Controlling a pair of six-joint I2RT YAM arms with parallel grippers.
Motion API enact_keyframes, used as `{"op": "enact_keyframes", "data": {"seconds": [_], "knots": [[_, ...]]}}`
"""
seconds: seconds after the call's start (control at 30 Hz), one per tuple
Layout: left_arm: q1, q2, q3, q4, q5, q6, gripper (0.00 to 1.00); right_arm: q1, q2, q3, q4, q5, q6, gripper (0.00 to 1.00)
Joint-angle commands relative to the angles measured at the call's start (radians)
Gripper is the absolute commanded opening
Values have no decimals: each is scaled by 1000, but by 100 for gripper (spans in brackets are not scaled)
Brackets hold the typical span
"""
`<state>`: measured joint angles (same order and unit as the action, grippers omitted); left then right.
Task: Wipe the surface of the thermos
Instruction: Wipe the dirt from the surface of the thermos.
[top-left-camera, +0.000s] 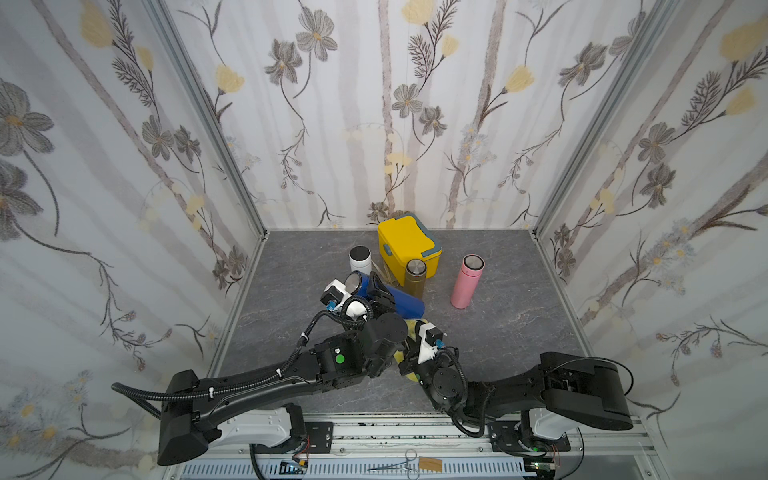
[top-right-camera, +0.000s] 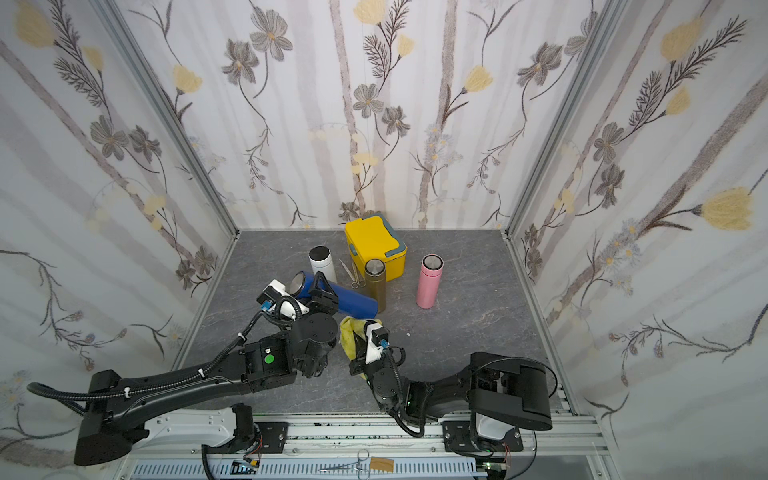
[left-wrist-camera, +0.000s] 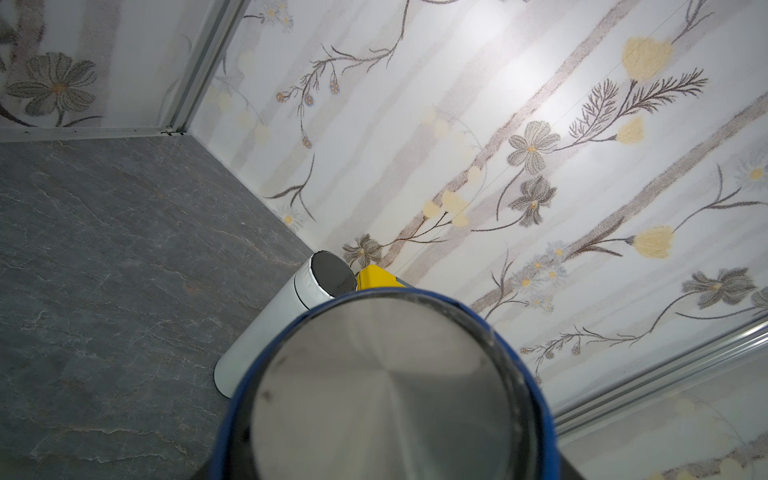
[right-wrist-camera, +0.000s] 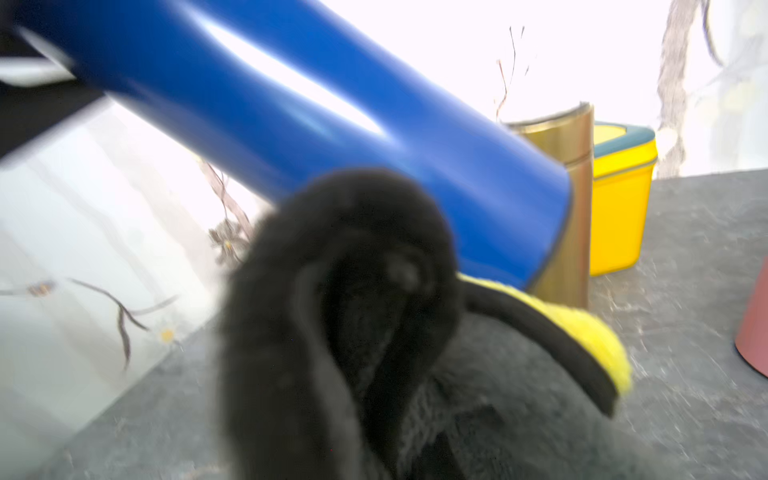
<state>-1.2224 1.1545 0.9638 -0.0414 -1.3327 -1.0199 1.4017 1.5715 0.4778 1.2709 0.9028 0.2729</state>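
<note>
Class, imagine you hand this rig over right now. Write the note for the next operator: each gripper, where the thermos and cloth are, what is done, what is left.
Left gripper: shut on the blue thermos, which it holds tilted with the lid end up.
Right gripper: shut on the cloth, just under the thermos's lower end. Whether they touch cannot be told.
Bronze thermos: stands close behind the blue one, so mind it.
Done: thermos gripped, cloth in hand and brought up to it.
Left: rub the cloth along the thermos. How much is already wiped does not show.
</note>
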Motion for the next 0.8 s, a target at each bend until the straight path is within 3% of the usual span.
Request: {"op": "enact_keyframes", "data": {"seconds": [0.0,0.1,0.23,0.33,0.53,0.77], "knots": [[0,-6,-2,-5,-14,-28,0,19,59,81,227,31,-152,0],[0,-7,-3,-5,-10,-32,0,23,155,167,355,54,-231,0],[-1,-15,-9,-5,-13,-37,0,30,325,266,573,198,-387,0],[-2,-20,-8,-7,-14,-37,0,28,393,320,573,271,-414,0],[-2,-36,-16,-8,-15,-36,0,12,403,249,573,340,-359,0],[-3,-44,-20,-8,-9,-37,0,14,427,438,574,256,-452,0]]}}
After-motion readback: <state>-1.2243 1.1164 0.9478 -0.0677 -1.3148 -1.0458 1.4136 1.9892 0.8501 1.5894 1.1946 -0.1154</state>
